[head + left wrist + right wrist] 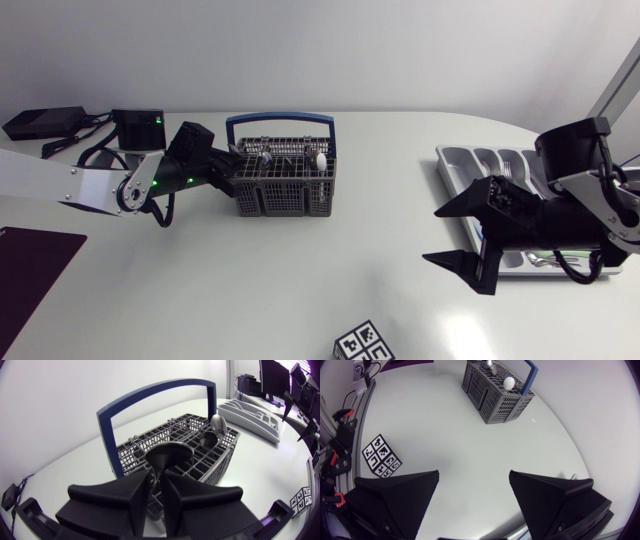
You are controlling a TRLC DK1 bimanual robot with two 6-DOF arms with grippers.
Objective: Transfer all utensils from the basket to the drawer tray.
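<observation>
Nearest lies one marker cube (362,343); next, the right gripper (470,238) hangs beside the single drawer tray (460,165), fingers spread wide and empty; at least one metal utensil (540,261) shows in the tray, the rest hidden under the arm. Farther off, the one basket (285,200) holds at least three pieces: white-headed spoon (320,160), two metal spoons; the left gripper (157,477) pinches one metal spoon's stem at the basket's left end. Judged: transfer partly done; three or more remain.
</observation>
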